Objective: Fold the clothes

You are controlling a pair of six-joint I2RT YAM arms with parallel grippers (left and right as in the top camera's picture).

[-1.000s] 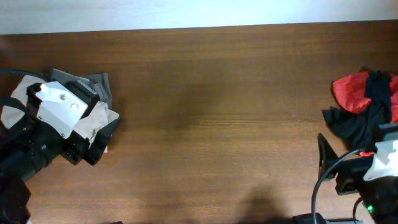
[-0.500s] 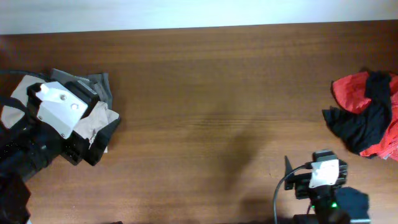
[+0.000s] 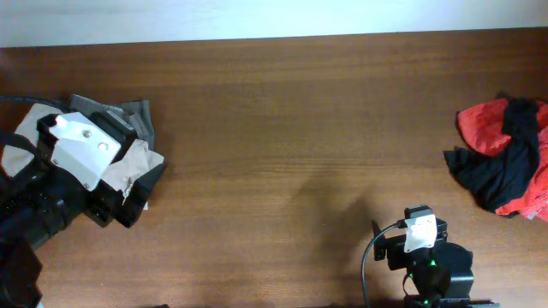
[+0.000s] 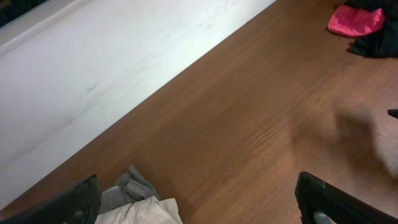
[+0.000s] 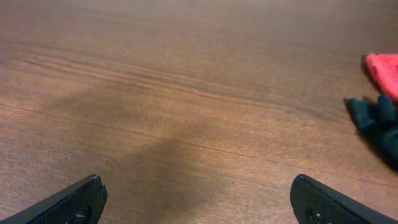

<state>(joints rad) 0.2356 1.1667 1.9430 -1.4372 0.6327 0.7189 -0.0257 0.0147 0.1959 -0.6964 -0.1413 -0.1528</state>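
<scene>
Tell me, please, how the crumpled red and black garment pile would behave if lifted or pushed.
The crumpled red and black garment pile lies in loose folds, so it would probably droop when lifted. Its pieces look intertwined, so one may drag another along. Pushed, it would likely bunch up.

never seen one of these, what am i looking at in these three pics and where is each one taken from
It's a robot with two arms at a wooden table, and its job is folding. One picture looks straight down. In it the left arm sits over a beige and grey pile, the right arm is at the bottom edge, and red and black garments lie at the far right. The other two pictures come from a camera on each wrist. The dark shapes in their bottom corners are the left fingers and the right fingers. Both pairs are open and hold nothing.
</scene>
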